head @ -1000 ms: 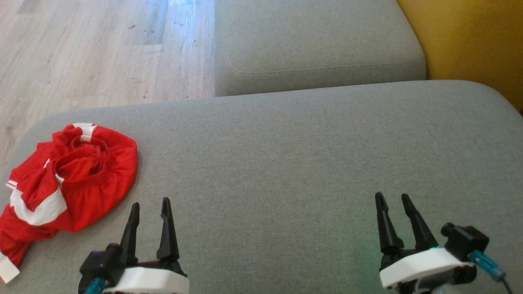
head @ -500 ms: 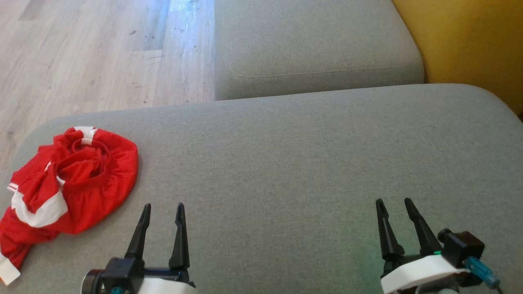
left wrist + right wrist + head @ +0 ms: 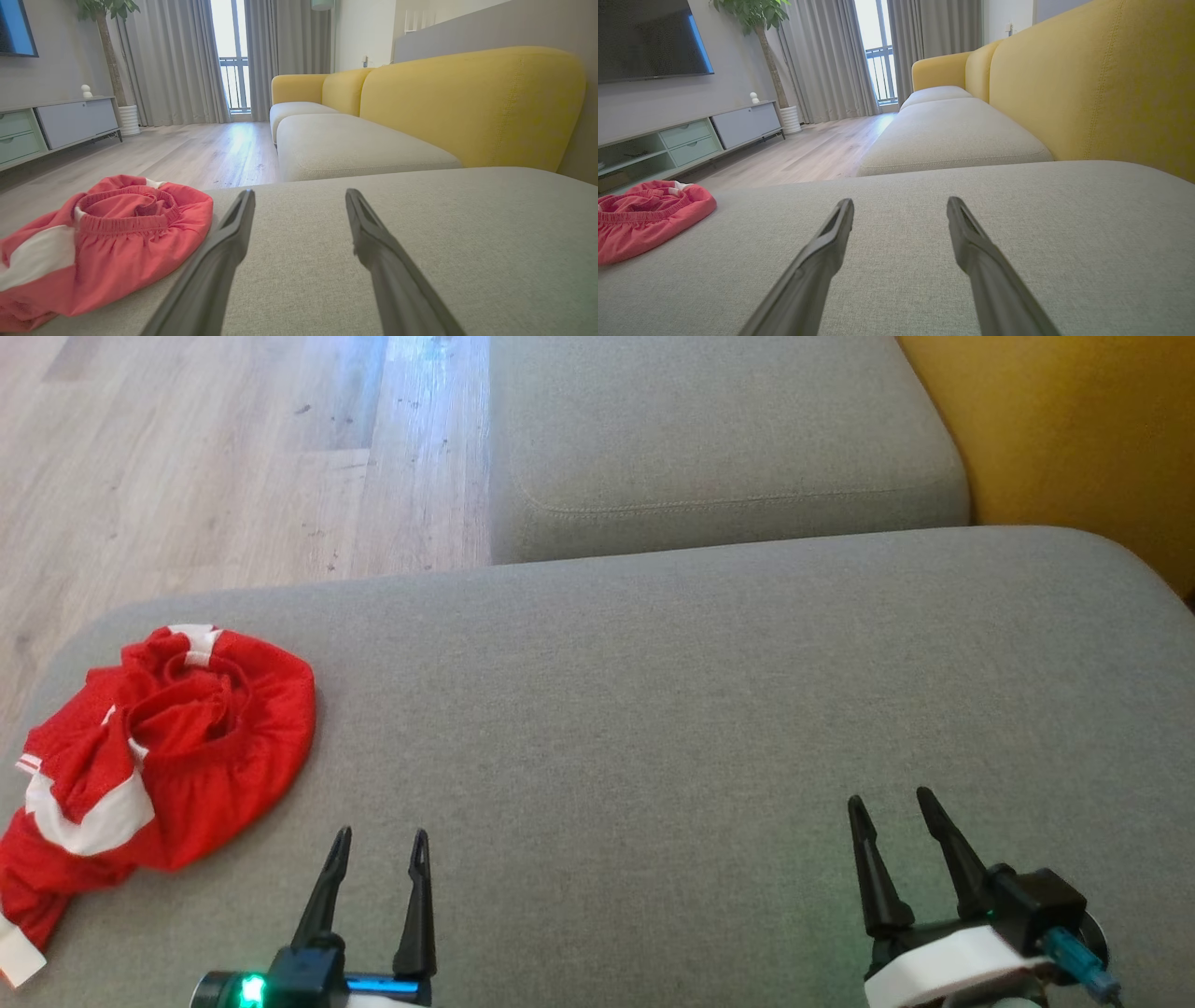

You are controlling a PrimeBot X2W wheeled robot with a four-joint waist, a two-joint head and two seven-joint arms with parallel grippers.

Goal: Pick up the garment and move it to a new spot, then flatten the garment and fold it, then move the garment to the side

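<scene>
The garment (image 3: 159, 756) is a crumpled red piece with white bands and an elastic waistband, lying at the left end of the grey sofa cushion (image 3: 700, 709). It also lies low on the left in the left wrist view, garment (image 3: 103, 238), and at the left edge in the right wrist view, garment (image 3: 644, 219). My left gripper (image 3: 381, 838) is open and empty, just right of and nearer than the garment, not touching it. My right gripper (image 3: 889, 801) hovers open and empty over the bare cushion at the lower right.
A second grey cushion (image 3: 719, 439) lies beyond, with the yellow sofa back (image 3: 1074, 429) to the right. Wooden floor (image 3: 215, 457) lies past the cushion's far left edge. A TV cabinet (image 3: 691, 135) and a potted plant (image 3: 761, 28) stand across the room.
My left gripper has drawn back toward the bottom edge and slightly right, away from the garment. The right gripper has barely shifted. The garment has not moved.
</scene>
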